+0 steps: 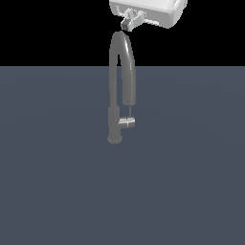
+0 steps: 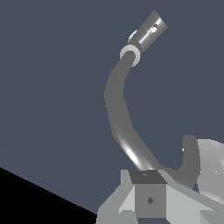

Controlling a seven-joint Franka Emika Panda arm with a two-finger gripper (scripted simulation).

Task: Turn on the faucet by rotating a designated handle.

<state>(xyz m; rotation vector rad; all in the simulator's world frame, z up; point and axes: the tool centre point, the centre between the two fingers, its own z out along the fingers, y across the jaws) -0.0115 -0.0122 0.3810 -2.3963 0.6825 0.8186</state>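
Both views, exterior and wrist, show the handle [image 1: 127, 122] beside the faucet [image 1: 120, 72]; claw [image 1: 128, 24] state unclear.

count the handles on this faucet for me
1. The handle sticks out sideways from the faucet base column, toward the exterior view's right. The column's far side is hidden.

The robot arm [image 1: 153, 10] is glossy white, with a smooth rounded casing. Its gripper [image 1: 128, 24] is pale grey and blocky, with angular faceted faces. In the wrist view one finger [image 2: 149, 199] shows a darker grey square pad with a small diamond-shaped mark at its centre, between lighter sloping sides.
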